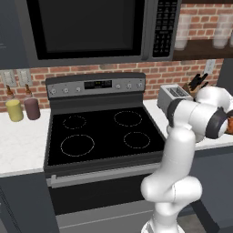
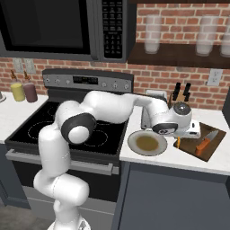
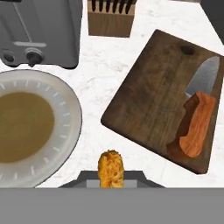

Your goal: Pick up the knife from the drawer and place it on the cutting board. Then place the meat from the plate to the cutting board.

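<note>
My pincer [image 3: 111,183] grips the meat [image 3: 110,168] over bare desk [image 3: 105,83]; releasing early misses the cutting board [image 3: 153,100].

Black stove [image 1: 102,129] with four ring burners, microwave [image 1: 91,27] above. Silver toaster [image 3: 39,33] on white counter [image 3: 105,74], wooden knife block [image 3: 110,17] just beside it. Yellow bottle [image 1: 14,109] and maroon bottle [image 1: 32,107] left of stove, against brick wall [image 2: 179,78].

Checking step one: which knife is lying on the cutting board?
The orange-handled knife lies flat on the cutting board; the black-handled knives stand in the wooden block.
</note>
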